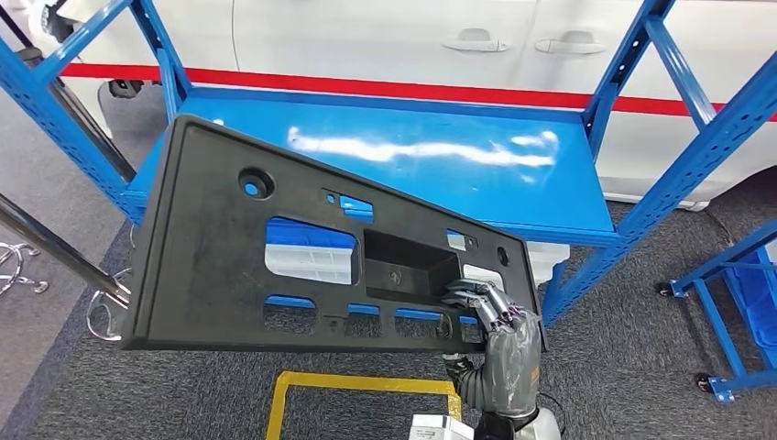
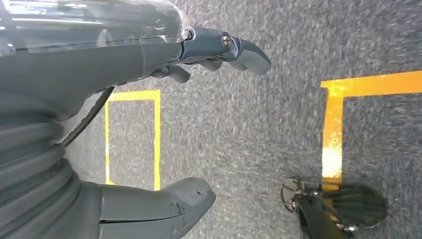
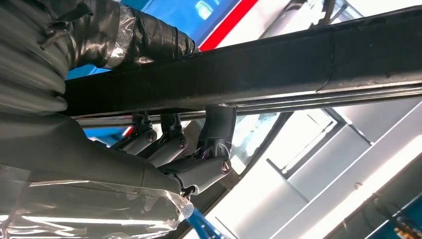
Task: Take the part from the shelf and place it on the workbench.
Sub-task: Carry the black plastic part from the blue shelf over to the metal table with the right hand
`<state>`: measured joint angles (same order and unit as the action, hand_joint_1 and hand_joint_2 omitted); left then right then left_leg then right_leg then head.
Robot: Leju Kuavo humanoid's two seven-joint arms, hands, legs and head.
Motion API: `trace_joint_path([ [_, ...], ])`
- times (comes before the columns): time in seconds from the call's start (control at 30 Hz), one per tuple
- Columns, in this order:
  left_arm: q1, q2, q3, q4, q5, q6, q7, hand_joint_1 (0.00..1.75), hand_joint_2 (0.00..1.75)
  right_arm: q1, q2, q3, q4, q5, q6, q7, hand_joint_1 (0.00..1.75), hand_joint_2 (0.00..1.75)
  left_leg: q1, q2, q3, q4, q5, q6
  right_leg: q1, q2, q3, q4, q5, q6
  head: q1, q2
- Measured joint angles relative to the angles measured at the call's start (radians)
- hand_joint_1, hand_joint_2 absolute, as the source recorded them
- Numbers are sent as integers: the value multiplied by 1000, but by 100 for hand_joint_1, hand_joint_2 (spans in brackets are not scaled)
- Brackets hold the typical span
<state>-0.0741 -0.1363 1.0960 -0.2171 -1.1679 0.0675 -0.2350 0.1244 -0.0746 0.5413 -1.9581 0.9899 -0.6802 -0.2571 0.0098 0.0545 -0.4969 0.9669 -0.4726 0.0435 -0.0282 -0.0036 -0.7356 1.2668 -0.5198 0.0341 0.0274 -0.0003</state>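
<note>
The part is a large black plastic panel point(image 1: 220, 257) with several cut-outs, held up in the air in front of the blue shelf point(image 1: 440, 165), tilted with its left end higher. My right hand point(image 1: 499, 335) grips its lower right edge, fingers hooked into an opening. In the right wrist view the fingers point(image 3: 171, 144) curl around the panel's dark rim point(image 3: 249, 69). My left hand point(image 2: 164, 124) hangs over the grey carpet, thumb and fingers apart, holding nothing.
The blue shelf board point(image 1: 403, 156) lies bare behind the panel, with blue uprights point(image 1: 678, 156) on both sides. A white car body with a red stripe point(image 1: 385, 87) stands behind. Yellow floor markings point(image 1: 357, 385) lie below on grey carpet. A blue cart point(image 1: 733, 302) stands at right.
</note>
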Motion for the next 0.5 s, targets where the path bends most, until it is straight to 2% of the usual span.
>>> trace_joint_path([
  [0.03, 0, 0, 0, 0, 0, 0, 0, 0, 175, 0, -1, 0, 0, 0, 0, 0, 175, 175, 3, 7, 0, 6, -5, -7, -4, -10, 31, -53, 30, 3, 0, 0],
  [0.07, -1, 0, 0, 0, -1, 0, 0, 0, 175, 0, -1, 0, 0, 0, 0, 0, 175, 175, 5, 14, 0, 15, -13, -17, -5, -30, 68, -121, 52, 6, 0, 0],
  [0.1, -1, 1, 0, 0, -1, 0, 0, 0, 175, -1, -2, 0, 0, 0, 0, 0, 175, 175, 4, 21, -2, 27, -22, -28, -5, -49, 100, -179, 70, 3, 0, 0],
  [0.13, 0, 2, 0, -1, -1, 0, 0, 0, 175, -1, -2, 0, 0, 0, 0, 0, 175, 175, 2, 27, -4, 36, -30, -37, -2, -61, 118, -215, 75, -3, 0, 0],
  [0.17, 0, 3, 0, -1, -1, 0, 0, 0, 175, -1, -2, 0, 0, 0, 0, 0, 175, 175, 0, 33, -5, 42, -36, -45, 1, -65, 122, -225, 70, -12, -1, 0],
  [0.23, -1, 3, 0, -1, -3, 0, 0, 0, 175, -1, -2, 0, 0, -1, 0, 0, 175, 175, 1, 48, 1, 43, -42, -54, 4, -42, 117, -220, 69, -31, -2, 0],
  [0.27, -2, 3, 0, -1, -3, 0, 0, 0, 175, 0, -2, 0, 0, -2, 0, 0, 175, 175, 5, 42, 2, 48, -50, -59, 5, -32, 115, -220, 70, -38, -2, 0],
  [0.3, -3, 3, 0, -1, -4, -1, 0, 0, 175, 0, -2, 0, 0, -2, 0, 0, 175, 175, 8, 24, -1, 65, -67, -64, 4, -21, 112, -221, 73, -45, -2, 0],
  [0.37, -3, 2, 0, -1, -4, -1, -1, 0, 175, -1, -2, 1, 0, -2, 0, -1, 175, 175, 11, -25, -40, 155, -129, -69, 5, -2, 107, -223, 78, -56, -2, 0],
  [0.43, 0, 3, -1, -1, -6, -3, -1, 0, 175, -2, -2, 1, 0, -2, 0, -1, 175, 175, 11, -44, -100, 288, -190, -66, 11, 22, 101, -222, 82, -63, -2, 0],
  [0.47, 1, 3, -1, -1, -8, -4, -2, 0, 175, -1, -2, 1, 0, -2, 0, -1, 175, 175, 10, -46, -119, 327, -197, -63, 14, 36, 98, -221, 85, -66, -2, 0],
  [0.5, 2, 3, -1, -1, -10, -5, -2, 0, 175, -1, -2, 1, 0, -2, 0, -2, 175, 175, 9, -47, -121, 327, -183, -57, 17, 49, 96, -221, 87, -67, -2, 0],
])
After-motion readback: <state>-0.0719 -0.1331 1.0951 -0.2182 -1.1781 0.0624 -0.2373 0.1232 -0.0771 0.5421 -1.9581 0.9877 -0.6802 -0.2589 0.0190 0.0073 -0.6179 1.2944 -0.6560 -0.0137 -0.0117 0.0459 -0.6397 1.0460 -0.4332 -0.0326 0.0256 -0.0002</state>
